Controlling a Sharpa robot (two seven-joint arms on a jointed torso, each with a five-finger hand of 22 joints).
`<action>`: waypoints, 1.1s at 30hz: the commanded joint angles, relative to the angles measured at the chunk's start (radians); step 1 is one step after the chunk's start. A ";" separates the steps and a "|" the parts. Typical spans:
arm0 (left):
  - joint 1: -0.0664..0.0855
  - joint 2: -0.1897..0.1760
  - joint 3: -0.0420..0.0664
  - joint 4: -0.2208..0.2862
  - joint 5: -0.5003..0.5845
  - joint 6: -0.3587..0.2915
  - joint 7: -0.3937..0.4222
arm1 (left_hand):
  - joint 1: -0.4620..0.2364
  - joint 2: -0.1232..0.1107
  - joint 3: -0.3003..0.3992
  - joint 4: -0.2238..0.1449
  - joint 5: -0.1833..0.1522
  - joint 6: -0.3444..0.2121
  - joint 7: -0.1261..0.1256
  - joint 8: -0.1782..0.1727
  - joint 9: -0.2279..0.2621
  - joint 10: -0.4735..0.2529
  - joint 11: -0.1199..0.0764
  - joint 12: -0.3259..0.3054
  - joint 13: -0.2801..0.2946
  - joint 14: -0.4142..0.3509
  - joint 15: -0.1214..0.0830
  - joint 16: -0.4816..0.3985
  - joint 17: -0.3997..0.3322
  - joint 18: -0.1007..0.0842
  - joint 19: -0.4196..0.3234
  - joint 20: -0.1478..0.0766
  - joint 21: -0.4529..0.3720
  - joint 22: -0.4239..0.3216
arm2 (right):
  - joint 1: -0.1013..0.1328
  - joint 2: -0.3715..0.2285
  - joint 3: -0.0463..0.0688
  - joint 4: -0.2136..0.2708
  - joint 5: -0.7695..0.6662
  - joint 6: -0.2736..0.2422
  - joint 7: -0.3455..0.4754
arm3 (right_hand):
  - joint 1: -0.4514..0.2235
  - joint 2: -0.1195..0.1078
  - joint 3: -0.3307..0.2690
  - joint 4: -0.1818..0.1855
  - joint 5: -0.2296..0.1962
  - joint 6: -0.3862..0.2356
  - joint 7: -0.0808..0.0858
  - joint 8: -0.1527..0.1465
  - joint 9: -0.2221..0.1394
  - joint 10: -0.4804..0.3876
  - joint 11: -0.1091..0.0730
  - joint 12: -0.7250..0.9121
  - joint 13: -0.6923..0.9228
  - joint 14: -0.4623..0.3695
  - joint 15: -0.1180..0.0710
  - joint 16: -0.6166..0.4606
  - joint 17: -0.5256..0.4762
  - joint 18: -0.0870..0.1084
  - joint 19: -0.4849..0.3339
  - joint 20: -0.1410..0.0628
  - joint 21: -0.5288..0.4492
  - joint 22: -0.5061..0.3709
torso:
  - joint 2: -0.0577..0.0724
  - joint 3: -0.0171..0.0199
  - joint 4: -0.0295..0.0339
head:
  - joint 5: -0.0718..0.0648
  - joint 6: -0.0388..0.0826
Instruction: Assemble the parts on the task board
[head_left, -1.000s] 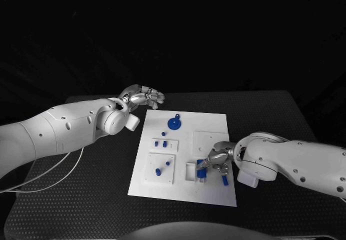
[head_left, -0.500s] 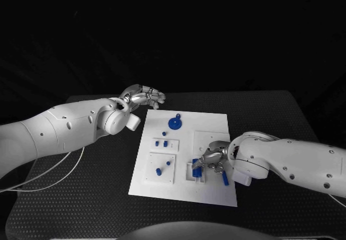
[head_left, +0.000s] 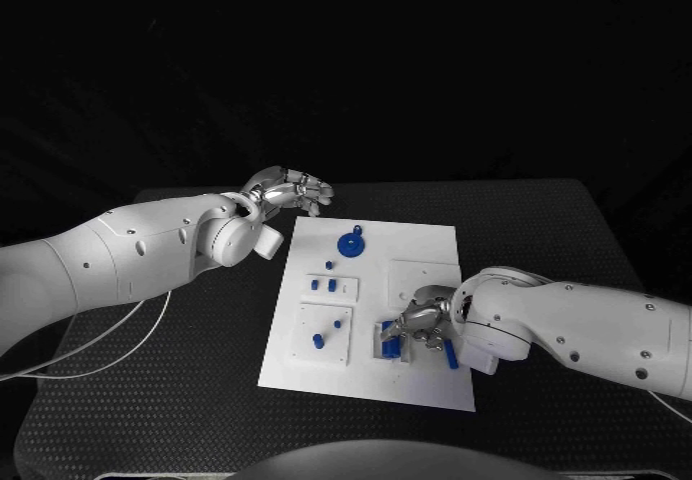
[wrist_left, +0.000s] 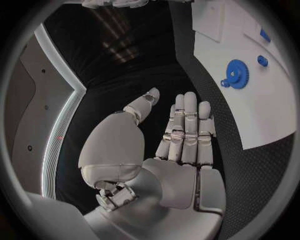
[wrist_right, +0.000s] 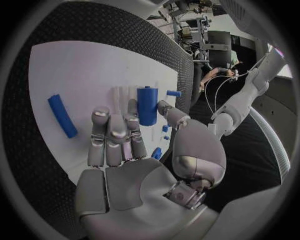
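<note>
Now my right hand (head_left: 415, 323) has slid left over the task board (head_left: 418, 245), fingers on the blue cylinder (wrist_right: 147, 105); whether they grip it I cannot tell, and left hand (head_left: 289, 190) idles open.

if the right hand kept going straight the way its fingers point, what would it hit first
Most likely the blue cylinder lying on its side at the white tray, just beyond the right hand fingertips. Depth is unclear, so contact may already be close.

Matt white task board (head_left: 418, 260) with a smooth face, glossy blue plastic parts (head_left: 349, 245), rough dimpled black table (head_left: 173, 400) mat, satin silver metal hands (head_left: 289, 190), smooth white arm shells (head_left: 577, 320)
</note>
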 joint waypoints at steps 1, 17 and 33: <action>0.001 0.001 0.001 0.003 -0.002 0.015 0.005 | -0.006 -0.001 -0.002 0.006 0.004 -0.005 0.000 0.004 0.001 -0.006 0.000 0.001 -0.001 0.003 0.007 -0.005 0.002 0.018 0.003 -0.001 -0.005 0.017 | -0.007 0.003 -0.003 -0.001 -0.012 0.017 0.000 | -0.010 -0.001 0.000 -0.007 -0.004 0.001 0.005 -0.007 -0.001 -0.001 0.002 -0.006 0.001 -0.008 -0.003 0.001 -0.001 0.021 -0.002 0.003 0.003 -0.002 | -0.001 0.0006 -0.0028 | 0.003 -0.001; 0.001 0.000 0.001 0.003 -0.002 0.016 0.003 | -0.007 -0.001 -0.002 0.008 0.004 -0.005 0.000 0.004 0.001 -0.006 0.000 0.001 -0.001 0.002 0.007 -0.006 0.003 0.018 0.003 -0.001 -0.005 0.018 | -0.020 0.010 -0.003 -0.011 -0.025 0.019 0.004 | -0.022 -0.007 -0.002 -0.006 -0.006 -0.002 0.006 -0.010 -0.002 -0.005 0.003 -0.008 0.004 -0.012 -0.001 0.000 -0.003 0.021 -0.005 0.005 0.002 -0.003 | 0.000 0.0006 -0.0014 | 0.004 -0.002; 0.001 0.000 0.000 0.003 -0.003 0.016 0.002 | -0.007 -0.001 -0.001 0.010 0.004 -0.005 0.000 0.005 0.001 -0.006 0.000 0.001 -0.001 0.002 0.007 -0.007 0.003 0.018 0.003 -0.001 -0.006 0.018 | -0.021 0.009 -0.003 -0.012 -0.040 0.026 0.006 | -0.068 -0.057 -0.028 0.022 -0.013 -0.015 0.010 -0.017 0.002 -0.014 0.006 -0.015 0.009 -0.022 0.001 0.000 -0.007 0.021 -0.010 0.005 0.000 -0.007 | 0.000 0.0001 -0.0011 | 0.004 -0.003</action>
